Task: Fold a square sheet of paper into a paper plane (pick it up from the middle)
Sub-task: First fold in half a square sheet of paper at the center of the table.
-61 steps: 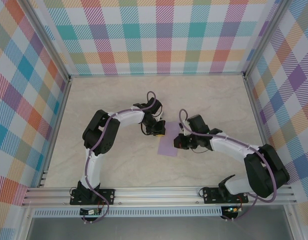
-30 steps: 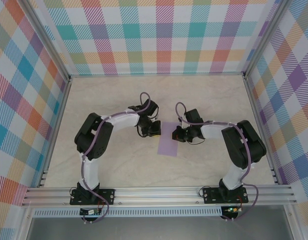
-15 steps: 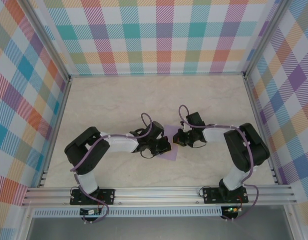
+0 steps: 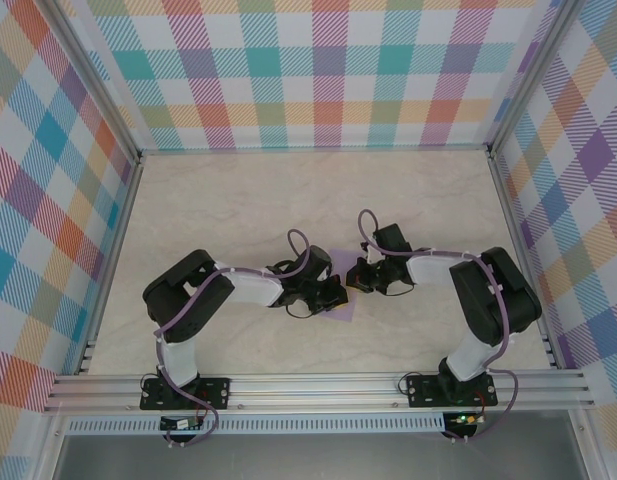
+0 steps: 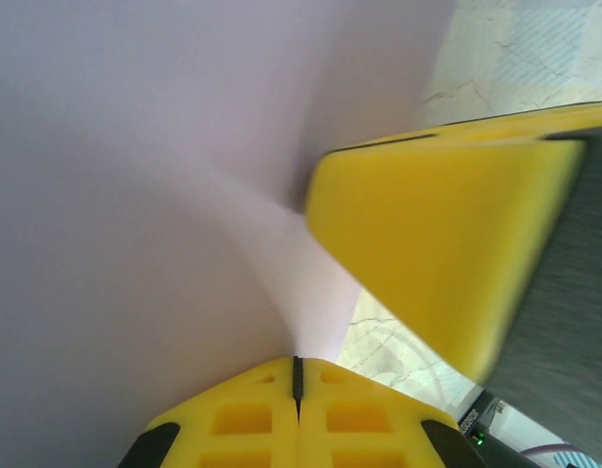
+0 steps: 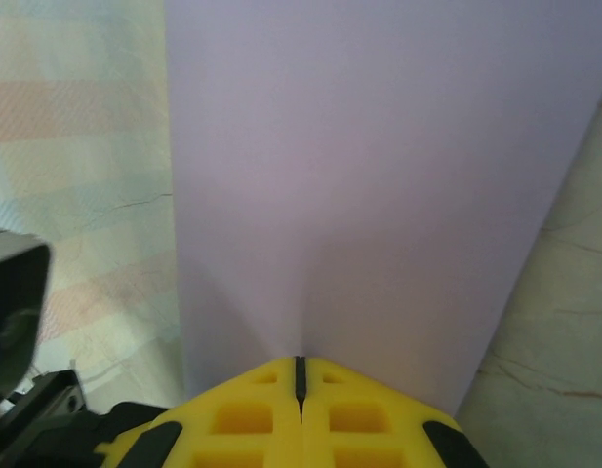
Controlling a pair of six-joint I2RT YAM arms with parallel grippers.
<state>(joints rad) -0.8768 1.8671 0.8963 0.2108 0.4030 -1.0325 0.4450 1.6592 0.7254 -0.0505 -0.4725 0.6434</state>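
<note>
The square sheet of paper, pale lavender, lies mid-table between my two grippers, which cover most of it. My left gripper is at its left side and my right gripper at its upper right edge, tips close together. In the left wrist view the paper curves up from the seam of my shut yellow left gripper, pinched there, and the right gripper's yellow finger looms at the right. In the right wrist view the paper runs away from my shut right gripper, its shading converging on the seam.
The marble-patterned table is fenced by plaid walls at the back and sides. An aluminium rail carries both arm bases at the near edge. A dark part of the other arm shows at the left of the right wrist view.
My left arm swung from the paper's upper left down onto the sheet beside the right gripper and its jaws finished shutting. The right gripper stayed at the sheet's right edge.
</note>
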